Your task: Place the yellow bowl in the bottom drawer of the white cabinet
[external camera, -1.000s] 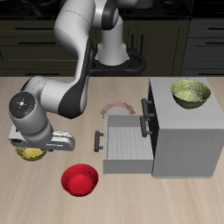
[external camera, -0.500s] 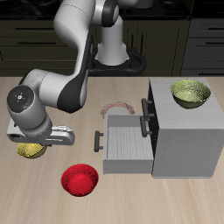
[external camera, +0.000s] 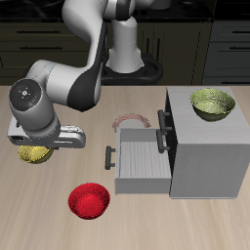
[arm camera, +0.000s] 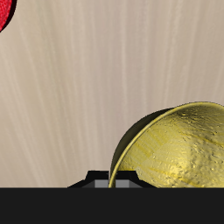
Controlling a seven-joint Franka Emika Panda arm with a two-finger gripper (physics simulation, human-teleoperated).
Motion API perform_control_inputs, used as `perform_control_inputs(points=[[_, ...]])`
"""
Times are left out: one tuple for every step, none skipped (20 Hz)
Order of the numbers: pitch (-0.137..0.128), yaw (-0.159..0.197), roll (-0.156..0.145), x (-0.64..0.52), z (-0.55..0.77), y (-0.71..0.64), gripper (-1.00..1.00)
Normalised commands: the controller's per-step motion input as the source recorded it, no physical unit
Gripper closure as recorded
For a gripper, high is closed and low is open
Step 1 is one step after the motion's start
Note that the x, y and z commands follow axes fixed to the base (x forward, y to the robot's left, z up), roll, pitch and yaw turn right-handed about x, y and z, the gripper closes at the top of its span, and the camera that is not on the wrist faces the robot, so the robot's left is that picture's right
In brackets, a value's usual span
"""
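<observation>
- The robot's two-finger tool [external camera: 32, 148] hangs under the grey and white arm near the tabletop's side edge, clenched on the rim of the small round golden-yellow bowl [external camera: 34, 155]; the wrist view shows a dark finger [arm camera: 112, 181] meeting that rim, though most of the fingers are hidden.
- The yellow bowl has a mottled, faceted, glossy surface; in the wrist view [arm camera: 179, 153] it is tilted, its hollow showing and its rim a thin bright arc.
- The bowl sits directly beneath the tool, partly hidden by the tool's body in the exterior view; whether it touches the pale wooden tabletop [external camera: 59, 229] or hangs just above it cannot be told.
- A small round red bowl [external camera: 88, 201] rests on the tabletop nearer the front edge, apart from the yellow bowl; its edge shows in the wrist view [arm camera: 5, 12].
- The wide, shallow light-grey bottom drawer [external camera: 142, 161] stands pulled out, its grey bar handle [external camera: 107, 156] facing toward the tool, well apart from the yellow bowl.
- The boxy whitish-grey white cabinet [external camera: 210, 156] stands on the tabletop's opposite side, with a paler yellow-green bowl [external camera: 213, 104] on its flat top.
</observation>
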Motion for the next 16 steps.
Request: perform_control_inputs(points=[[-0.051, 0.087, 0.013, -0.15, 0.38, 0.19, 1.0], [-0.03, -0.036, 0.019, -0.2, 0.35, 0.12, 1.0], [0.013, -0.029, -0.037, -0.2, 0.3, 0.11, 1.0], [-0.116, 0.091, 0.01, -0.32, 0.67, 0.28, 1.0], [-0.018, -0.043, -0.051, -0.23, 0.32, 0.0, 1.0], [-0.05, 0.066, -0.009, -0.23, 0.39, 0.17, 1.0], [-0.037, 0.02, -0.035, -0.23, 0.38, 0.07, 1.0], [-0.046, -0.017, -0.01, -0.28, 0.36, 0.07, 1.0], [-0.039, 0.034, -0.007, -0.29, 0.38, 0.09, 1.0], [-0.134, 0.064, -0.082, -0.5, 0.84, 0.06, 1.0], [-0.05, -0.002, -0.034, -0.3, 0.37, -0.05, 1.0], [-0.018, -0.03, -0.023, -0.27, 0.34, 0.04, 1.0], [-0.063, 0.049, -0.024, -0.27, 0.36, 0.1, 1.0], [-0.046, 0.023, -0.022, -0.29, 0.34, -0.05, 1.0], [-0.02, 0.002, -0.008, -0.18, 0.13, -0.05, 1.0], [-0.07, 0.005, 0.026, -0.35, 0.43, 0.1, 1.0]])
